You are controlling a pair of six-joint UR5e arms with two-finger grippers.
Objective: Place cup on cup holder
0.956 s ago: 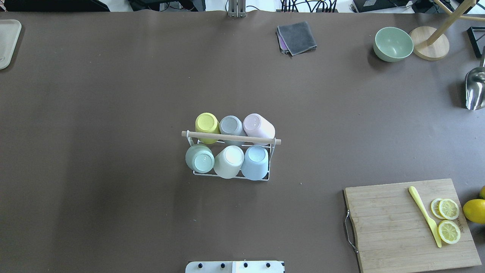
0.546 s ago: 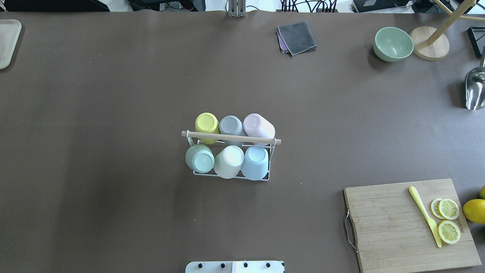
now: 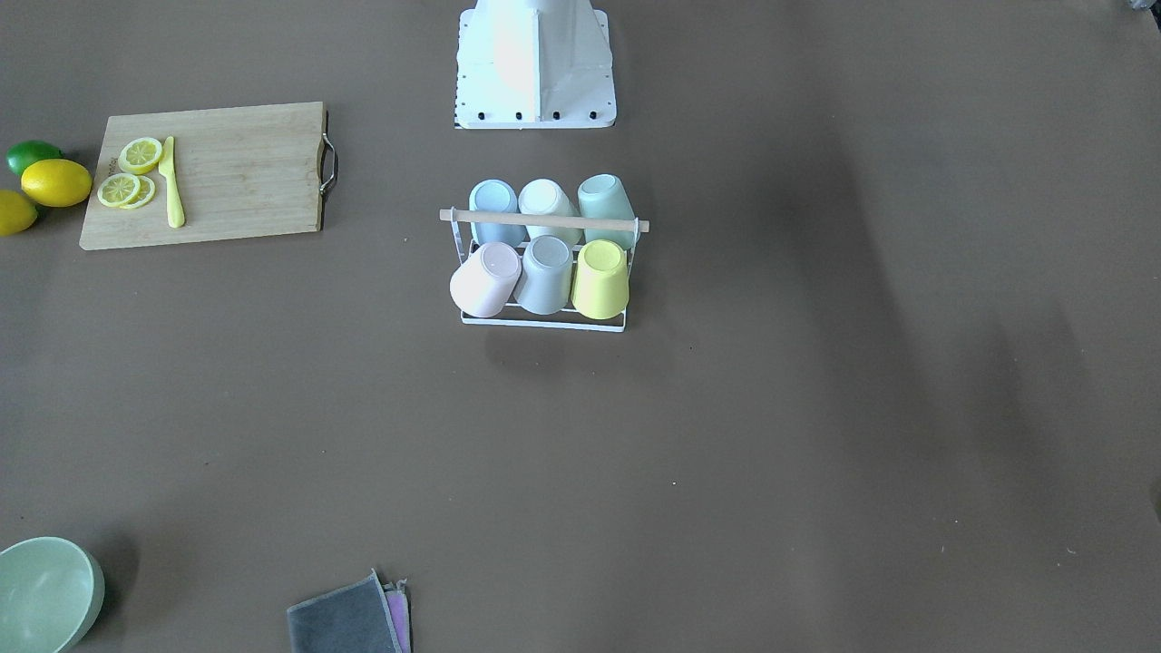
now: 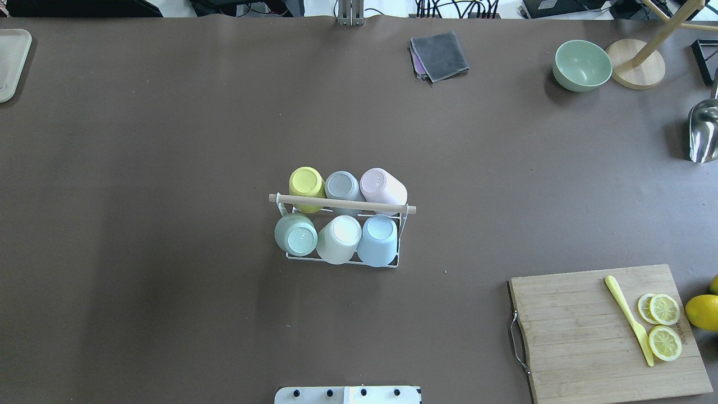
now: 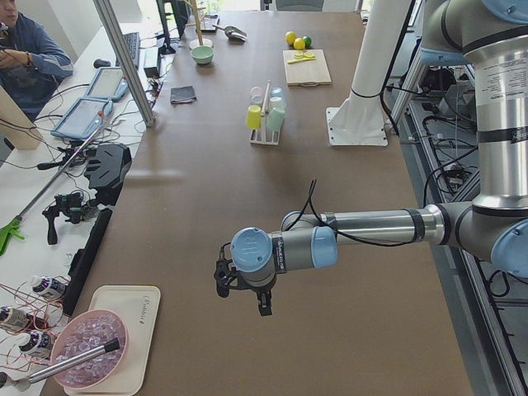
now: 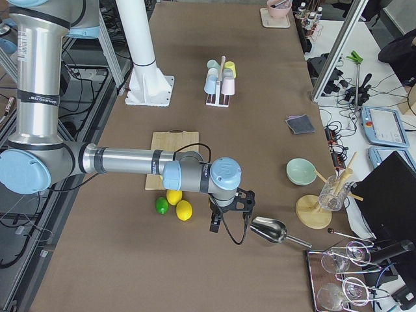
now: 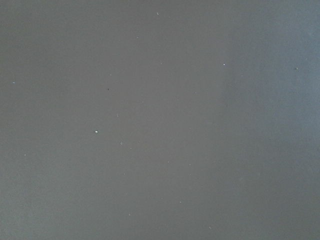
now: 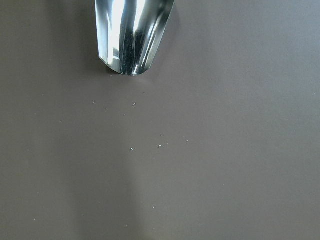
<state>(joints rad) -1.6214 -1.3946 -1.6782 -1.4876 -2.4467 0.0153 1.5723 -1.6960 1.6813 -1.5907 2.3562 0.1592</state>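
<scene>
The cup holder, a white wire rack with a wooden rod handle (image 4: 342, 203), stands mid-table and also shows in the front view (image 3: 544, 220). Six cups sit upside down on it: yellow (image 4: 305, 182), grey (image 4: 341, 185) and pink (image 4: 384, 188) in the far row, green (image 4: 295, 234), white (image 4: 339, 238) and blue (image 4: 377, 240) in the near row. My left gripper (image 5: 242, 299) hangs over bare table far to the left. My right gripper (image 6: 229, 211) hangs far to the right near a metal scoop. Both are wide open. Neither touches a cup.
A wooden cutting board (image 4: 606, 331) with lemon slices and a yellow knife lies at the near right, with lemons beside it. A green bowl (image 4: 582, 65), a grey cloth (image 4: 439, 55), a wooden stand (image 4: 636, 64) and the metal scoop (image 4: 703, 132) lie at the far right. A tray (image 4: 11, 62) lies far left.
</scene>
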